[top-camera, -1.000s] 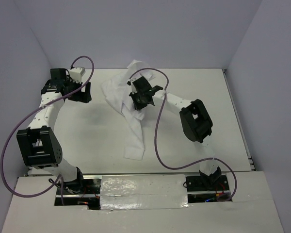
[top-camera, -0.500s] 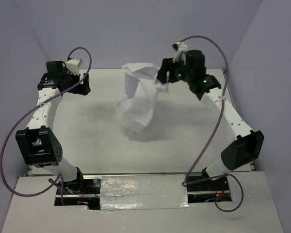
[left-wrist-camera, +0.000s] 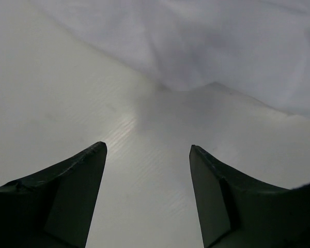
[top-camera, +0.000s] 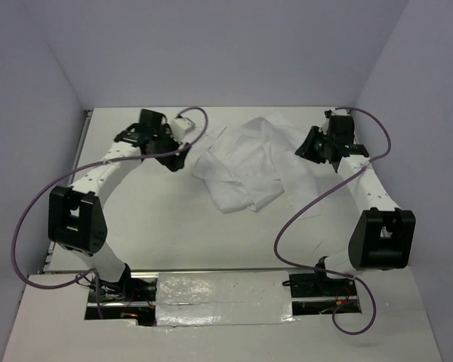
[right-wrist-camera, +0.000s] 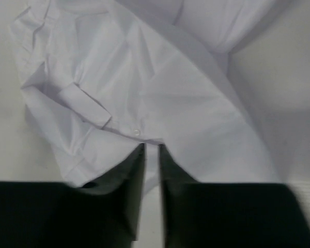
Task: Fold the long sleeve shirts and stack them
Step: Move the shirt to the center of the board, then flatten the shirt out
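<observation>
The long sleeve shirt (top-camera: pixel 245 166) is plain white and wrinkled, and lies spread across the back middle of the table. My left gripper (top-camera: pixel 180 153) hovers at its left edge. In the left wrist view this gripper (left-wrist-camera: pixel 147 152) is open over bare tabletop, with the shirt (left-wrist-camera: pixel 222 46) just ahead of the tips. My right gripper (top-camera: pixel 308 147) is at the shirt's right side. In the right wrist view it (right-wrist-camera: pixel 151 146) is drawn nearly together, empty, above a buttoned hem of the shirt (right-wrist-camera: pixel 160 88), with white cloth showing in the thin gap.
The white table (top-camera: pixel 151 219) is boxed in by grey walls at the back and on both sides. A purple cable (top-camera: pixel 283 226) from the right arm loops over the table near the shirt's trailing sleeve (top-camera: pixel 308 200). Both arm bases stand at the near edge.
The right arm lifted the shirt from the table, swung it right and laid it down spread out. The left arm moved right to the shirt's left edge, and its jaws narrowed a little.
</observation>
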